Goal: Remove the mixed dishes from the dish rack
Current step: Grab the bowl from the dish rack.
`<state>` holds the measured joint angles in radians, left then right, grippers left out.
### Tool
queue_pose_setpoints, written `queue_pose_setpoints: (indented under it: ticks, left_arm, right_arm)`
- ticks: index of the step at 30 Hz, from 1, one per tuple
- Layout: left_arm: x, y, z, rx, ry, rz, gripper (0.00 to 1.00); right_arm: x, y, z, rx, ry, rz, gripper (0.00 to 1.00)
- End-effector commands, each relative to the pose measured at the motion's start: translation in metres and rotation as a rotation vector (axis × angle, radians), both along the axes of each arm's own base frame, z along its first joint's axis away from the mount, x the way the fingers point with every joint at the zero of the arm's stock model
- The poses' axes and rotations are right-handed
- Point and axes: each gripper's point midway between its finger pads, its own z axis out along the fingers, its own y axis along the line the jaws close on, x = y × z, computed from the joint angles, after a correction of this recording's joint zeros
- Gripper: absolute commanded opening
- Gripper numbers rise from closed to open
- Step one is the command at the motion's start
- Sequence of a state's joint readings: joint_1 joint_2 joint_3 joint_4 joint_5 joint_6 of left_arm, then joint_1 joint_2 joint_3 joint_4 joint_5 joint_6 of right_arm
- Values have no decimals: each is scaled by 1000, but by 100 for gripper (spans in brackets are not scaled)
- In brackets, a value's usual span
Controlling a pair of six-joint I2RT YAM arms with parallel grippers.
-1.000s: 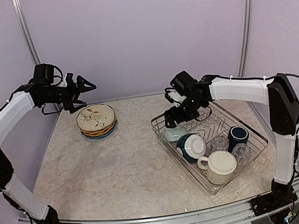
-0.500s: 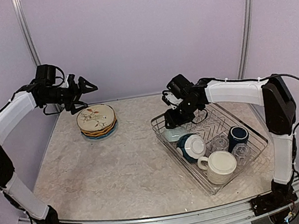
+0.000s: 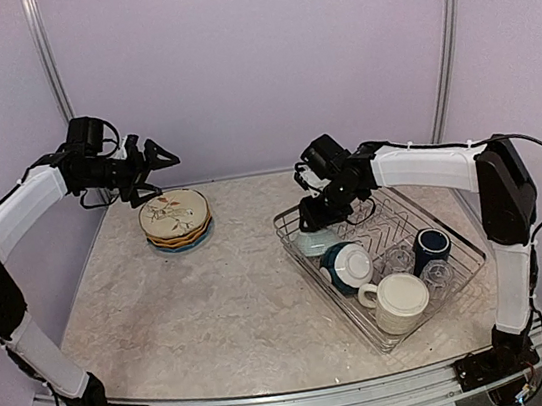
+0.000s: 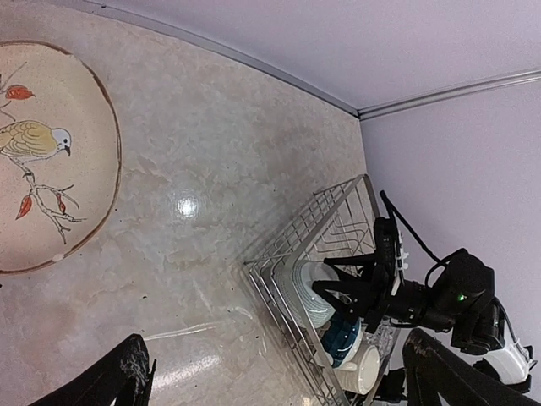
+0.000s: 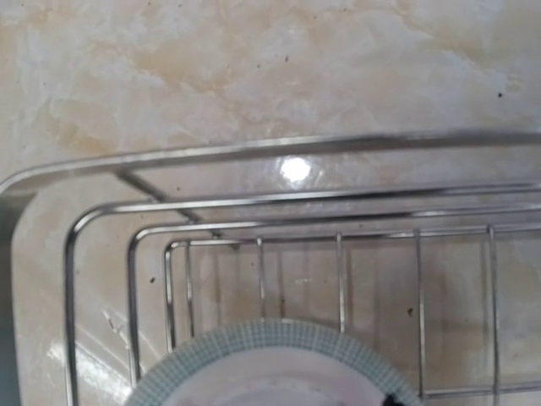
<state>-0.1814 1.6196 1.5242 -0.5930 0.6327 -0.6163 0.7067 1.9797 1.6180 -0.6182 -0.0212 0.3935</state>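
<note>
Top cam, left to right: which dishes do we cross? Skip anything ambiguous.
Stack of plates → pale bowl → dark-blue bowl → large cream mug → navy mug. Glasses left out: they overlap the mugs' span.

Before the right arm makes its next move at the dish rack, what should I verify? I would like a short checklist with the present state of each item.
1. The right fingers are down at the pale bowl, at the left end of the dish rack: ok.
2. The right fingers grip the bowl's rim firmly: cannot tell; the right wrist view does not show them on it.
3. The dark-blue bowl next to it is free of the pale bowl: cannot tell.
4. The left fingers are open, hold nothing and are away from the rack: ok.
5. The plate stack sits on the table, outside the rack: ok.
</note>
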Motion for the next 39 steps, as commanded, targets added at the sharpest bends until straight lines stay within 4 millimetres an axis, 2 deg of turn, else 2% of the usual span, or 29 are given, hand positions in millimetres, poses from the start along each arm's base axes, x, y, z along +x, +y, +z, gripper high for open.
queue_pose_setpoints:
  ticks: [1,8,12,19,26,34,39]
  left_arm:
    - [-2,-7,-6,1,8,-29,99]
    - [-4,-12,-8,3,13,-43,99]
    - [-5,-16,-7,-3,14,-53,99]
    - [-11,-31,-9,-18,22,-101,99]
    - [-33,-77,-11,-79,30,-241,99]
    - [-79,-139,-8,-164,24,-410,98]
    - [-95,-177,-1,-244,84,-444,95]
  right_arm:
    - [0,8,37,80,-76,-20,15]
    - [5,-6,65,141,-141,-87,4]
    - [7,-12,81,231,-169,-105,4]
    - [8,-23,87,428,-161,-149,4]
    - [7,-26,98,576,-174,-174,1]
    - [-1,-35,116,750,-204,-199,1]
    - [-5,-45,128,814,-232,-218,0]
